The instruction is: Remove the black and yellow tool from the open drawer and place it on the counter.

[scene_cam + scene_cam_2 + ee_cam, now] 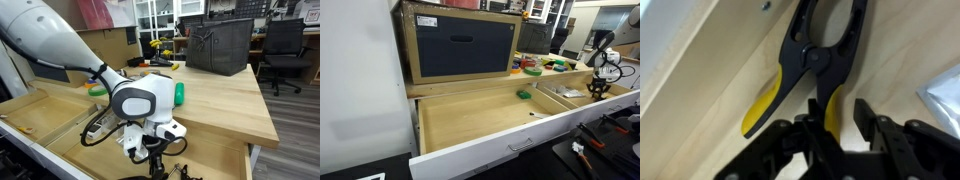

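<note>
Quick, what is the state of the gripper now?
Gripper: open, jaws astride one yellow handle of the black and yellow tool, not yet clamped.

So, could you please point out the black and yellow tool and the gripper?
black and yellow tool [818, 57]: wrist view, on its black pivot.
gripper [840, 118]: wrist view, midway between its fingertips.

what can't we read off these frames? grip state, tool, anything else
- Gripper, wrist view: its fingers straddle a yellow handle of the black and yellow tool; blur hides contact, so open or shut is unclear.
- Tool's front end: cut off by the wrist view's top edge.
- Tool in both exterior views: hidden behind the arm, or too small.
- Grey object: cut off by the wrist view's right edge.
</note>
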`<state>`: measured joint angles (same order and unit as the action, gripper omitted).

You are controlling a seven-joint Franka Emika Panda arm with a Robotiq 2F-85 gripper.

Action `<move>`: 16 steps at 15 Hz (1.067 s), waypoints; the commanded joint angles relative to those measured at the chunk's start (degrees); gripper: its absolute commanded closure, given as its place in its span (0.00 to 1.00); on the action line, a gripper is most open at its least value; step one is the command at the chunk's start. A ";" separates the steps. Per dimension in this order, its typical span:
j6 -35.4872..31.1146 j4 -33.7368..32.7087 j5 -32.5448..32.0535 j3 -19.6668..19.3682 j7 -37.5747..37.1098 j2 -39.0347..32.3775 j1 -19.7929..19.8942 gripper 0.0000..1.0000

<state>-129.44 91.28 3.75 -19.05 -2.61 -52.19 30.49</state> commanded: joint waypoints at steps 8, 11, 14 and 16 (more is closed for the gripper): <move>-0.86 2.10 -0.26 0.27 1.54 3.88 0.03 0.96; -0.80 3.26 -0.18 0.36 2.26 5.11 0.18 0.96; 0.10 5.59 -0.33 0.39 4.48 8.74 0.44 0.96; 0.40 7.53 -0.35 0.50 6.89 12.32 0.82 0.96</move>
<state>-129.75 93.22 3.71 -19.05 0.82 -47.49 30.80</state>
